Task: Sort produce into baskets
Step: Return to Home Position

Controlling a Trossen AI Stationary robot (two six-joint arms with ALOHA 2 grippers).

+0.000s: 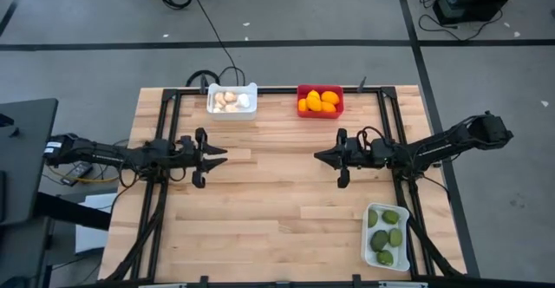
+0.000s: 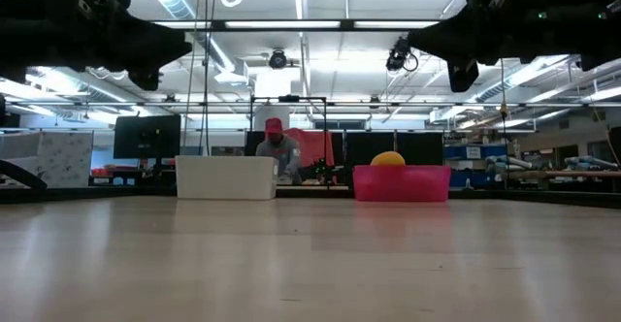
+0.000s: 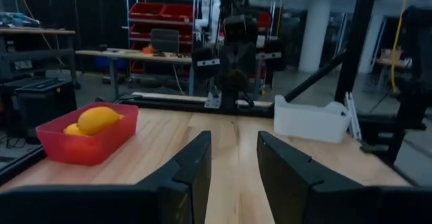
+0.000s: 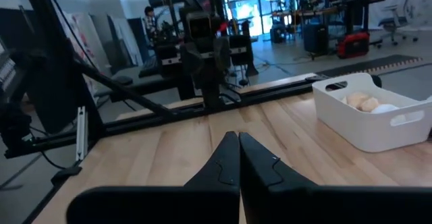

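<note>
Three baskets stand on the wooden table. A white basket [image 1: 232, 100] at the far edge holds whitish bulbs [image 4: 360, 102]. A red basket [image 1: 320, 101] beside it holds orange and yellow citrus [image 3: 98, 119]. A second white basket [image 1: 387, 235] at the near right holds dark green oval fruits [image 1: 388, 228]. My left gripper [image 1: 222, 155] hovers over the table's left middle, open and empty [image 3: 233, 158]. My right gripper [image 1: 318, 156] hovers over the right middle, facing it, shut and empty [image 4: 238, 153]. In the low view both arms hang well above the tabletop.
A black frame [image 1: 173, 97] runs along the table's far, left and right sides. Bare wood [image 1: 269, 201] lies between and in front of the grippers. A person in a red cap [image 2: 275, 140] sits in the room beyond the table.
</note>
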